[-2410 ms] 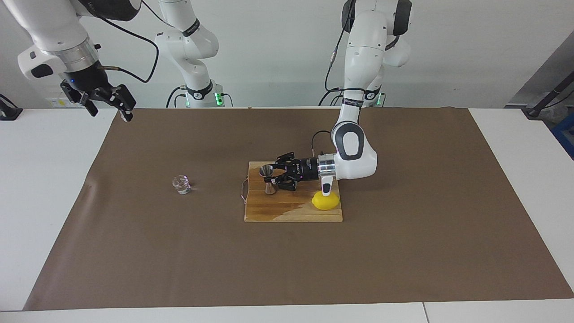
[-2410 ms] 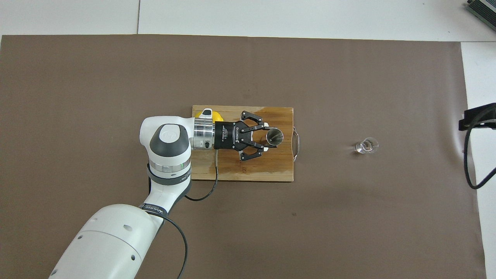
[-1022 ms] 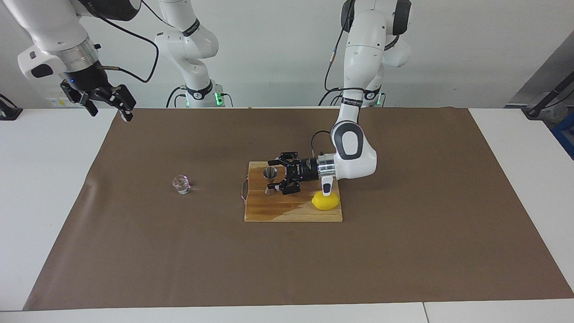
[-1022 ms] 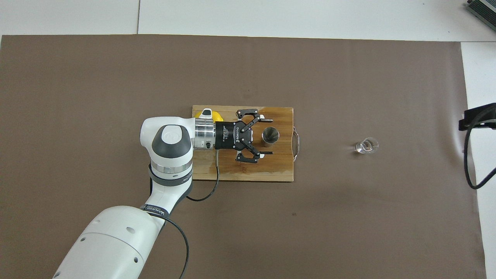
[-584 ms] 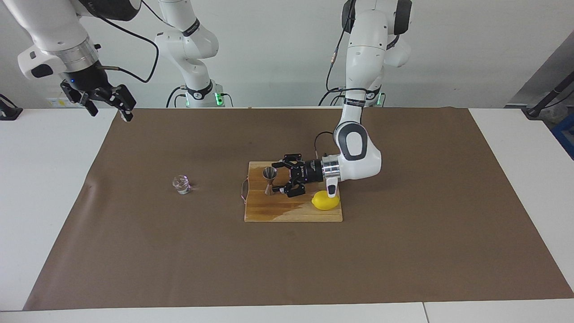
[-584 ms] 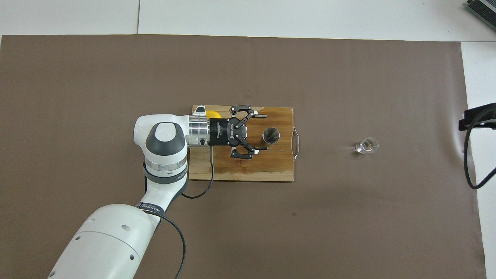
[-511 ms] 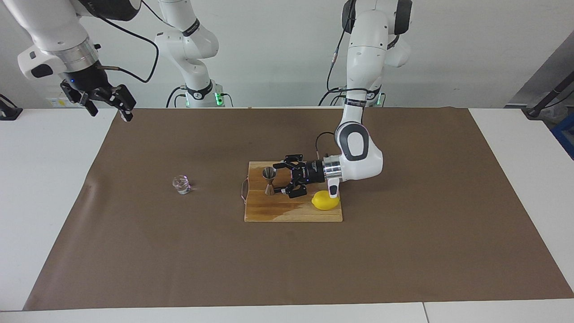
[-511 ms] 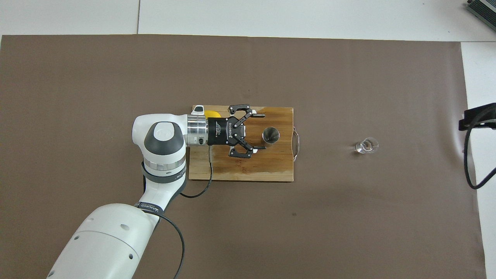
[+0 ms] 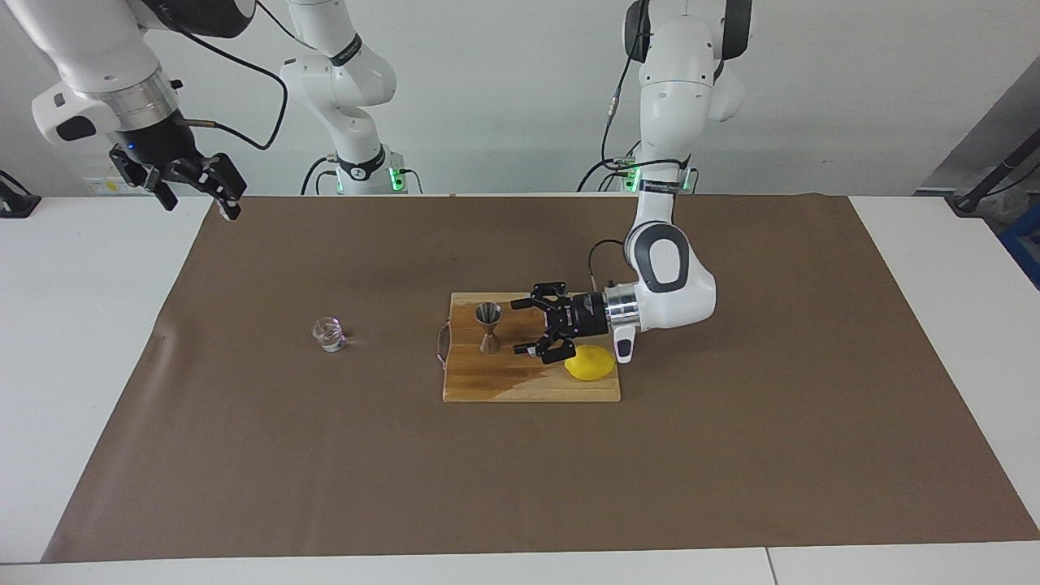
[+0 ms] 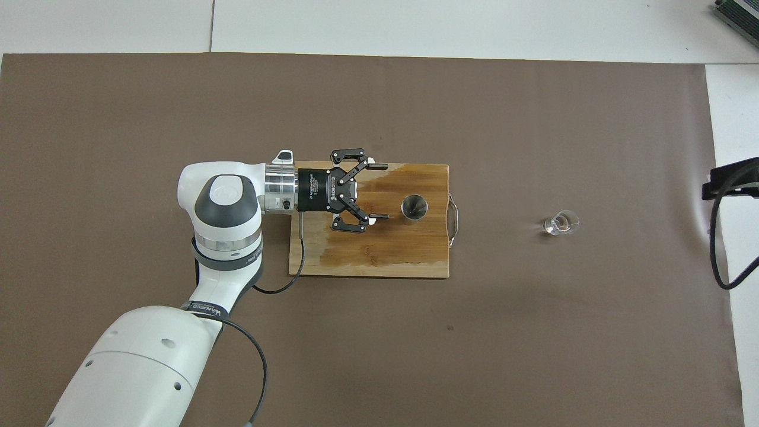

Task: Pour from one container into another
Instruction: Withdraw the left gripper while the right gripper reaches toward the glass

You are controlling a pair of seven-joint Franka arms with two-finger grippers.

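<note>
The clear glass tumbler (image 9: 329,334) (image 10: 561,223) stands alone on the brown mat, toward the right arm's end of the table. The steel hourglass jigger (image 9: 488,327) (image 10: 414,207) stands upright on the wooden board (image 9: 520,383) (image 10: 385,255), at the board's end closest to the tumbler. My left gripper (image 9: 517,328) (image 10: 385,191) lies level just above the board, open and holding nothing. It points at the jigger with a short gap between them. My right gripper (image 9: 199,195) waits open, raised over the mat's corner at its own end.
A yellow lemon (image 9: 590,362) lies on the board just under the left wrist; the wrist hides it from above. The board has a wire handle (image 10: 454,220) on its tumbler end. White tabletop (image 9: 81,325) borders the mat.
The left gripper opened off the jigger and drew back along the board toward the left arm's end. The jigger stays upright on the board. The right arm and the tumbler have not moved.
</note>
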